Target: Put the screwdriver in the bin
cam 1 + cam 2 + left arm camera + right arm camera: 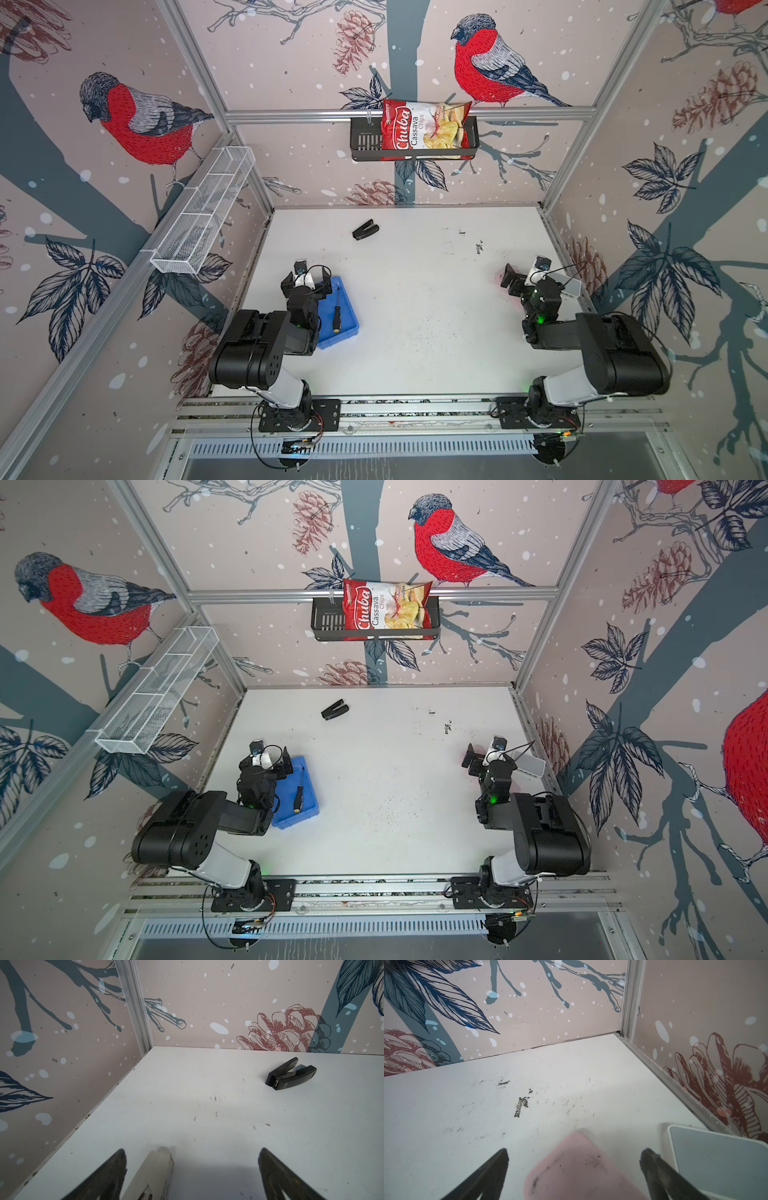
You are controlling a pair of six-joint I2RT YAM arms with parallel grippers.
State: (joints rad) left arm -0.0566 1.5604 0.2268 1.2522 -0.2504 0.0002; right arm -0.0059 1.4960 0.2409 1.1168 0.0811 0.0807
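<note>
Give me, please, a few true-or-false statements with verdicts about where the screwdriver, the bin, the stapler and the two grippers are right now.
1. The screwdriver lies inside the blue bin. True.
2. The left gripper is shut on the screwdriver. False: its jaws stand wide apart and hold nothing.
3. The stapler sits in the black rack. False: it lies on the table near the back wall; the black rack holds a chips bag.
4. The right gripper is open. True.
5. The screwdriver's yellow end points toward the back wall. False: it points toward the arms' bases, and the shaft points toward the back wall.
</note>
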